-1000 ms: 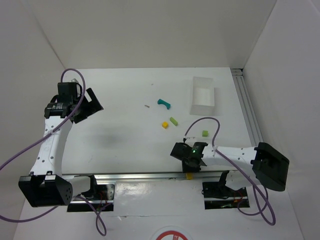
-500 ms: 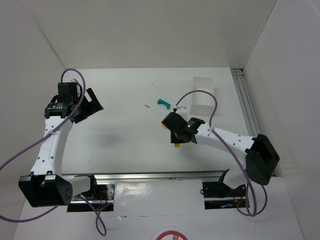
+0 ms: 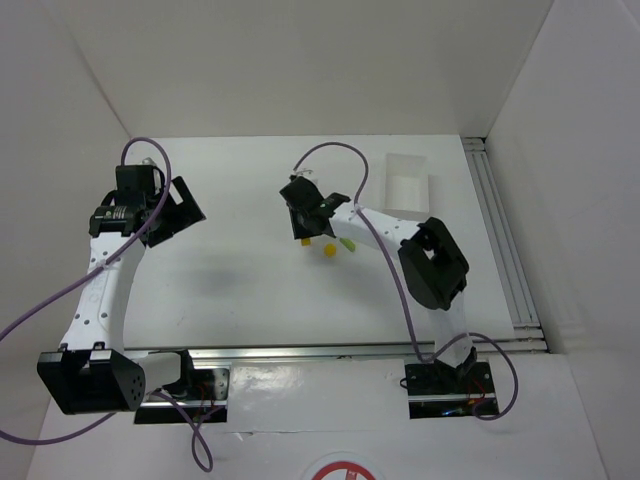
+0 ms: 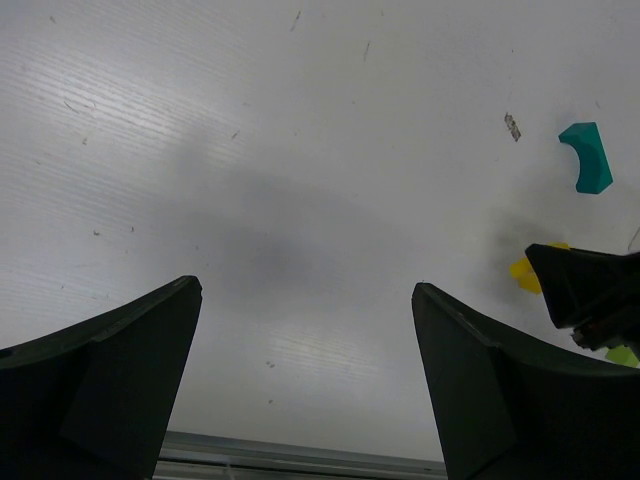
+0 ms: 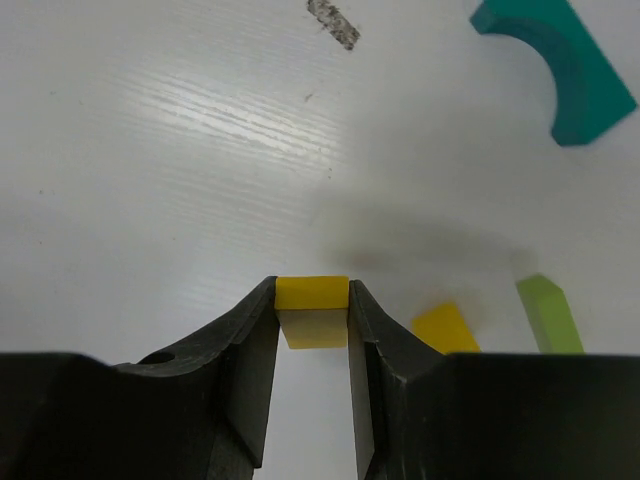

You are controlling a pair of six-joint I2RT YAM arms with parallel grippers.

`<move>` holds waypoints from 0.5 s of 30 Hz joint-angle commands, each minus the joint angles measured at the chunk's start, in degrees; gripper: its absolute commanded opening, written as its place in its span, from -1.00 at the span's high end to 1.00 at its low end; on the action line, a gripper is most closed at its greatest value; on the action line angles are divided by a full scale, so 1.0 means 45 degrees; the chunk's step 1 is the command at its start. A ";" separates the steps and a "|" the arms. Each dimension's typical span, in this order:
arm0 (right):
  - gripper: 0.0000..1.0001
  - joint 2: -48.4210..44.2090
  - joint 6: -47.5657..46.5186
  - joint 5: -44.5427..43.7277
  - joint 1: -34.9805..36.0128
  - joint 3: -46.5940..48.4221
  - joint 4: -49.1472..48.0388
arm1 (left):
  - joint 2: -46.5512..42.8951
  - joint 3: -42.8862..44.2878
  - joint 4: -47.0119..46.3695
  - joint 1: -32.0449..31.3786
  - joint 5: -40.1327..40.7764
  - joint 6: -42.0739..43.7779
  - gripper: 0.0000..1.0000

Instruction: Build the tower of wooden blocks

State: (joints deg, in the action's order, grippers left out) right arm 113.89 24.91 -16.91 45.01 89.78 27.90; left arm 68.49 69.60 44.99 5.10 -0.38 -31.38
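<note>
My right gripper (image 3: 303, 232) is shut on a small yellow block (image 5: 311, 293) and holds it a little above the white table. The block also shows in the top view (image 3: 303, 241). A second yellow block (image 5: 443, 328) and a lime-green block (image 5: 548, 312) lie just right of the gripper; both show in the top view, yellow (image 3: 328, 249) and green (image 3: 347, 243). The teal arch (image 5: 560, 75) lies on its side farther off; in the top view my right arm hides it. My left gripper (image 3: 180, 212) is open and empty at the far left.
A white rectangular tray (image 3: 407, 190) stands at the back right. A small grey scrap (image 5: 333, 22) lies on the table ahead of the right gripper. The left wrist view shows the teal arch (image 4: 587, 157) and my right gripper's dark body (image 4: 590, 290). White walls enclose the table.
My right arm has swung from the near edge to the far middle of the table, carrying the yellow block past the loose blocks. The left arm has not moved.
</note>
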 commanded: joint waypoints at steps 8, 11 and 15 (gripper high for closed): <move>-0.11 0.1764 -0.0652 0.0830 -0.0296 0.2452 0.0244 | -0.0045 0.0333 0.0275 -0.0040 0.0241 0.0605 -1.00; -0.41 0.0711 -0.0905 0.0555 -0.0412 0.2199 0.0129 | -0.0044 0.0451 0.0275 -0.0040 0.0241 0.0605 -1.00; -0.41 -0.0988 -0.0906 0.0202 -0.0531 0.0932 0.0011 | 0.0073 0.0451 0.0275 -0.0040 -0.0011 0.0605 -1.00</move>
State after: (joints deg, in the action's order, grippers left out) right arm 118.37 21.74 -13.65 43.55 95.85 27.94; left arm 68.49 69.65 46.33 5.10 0.12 -29.93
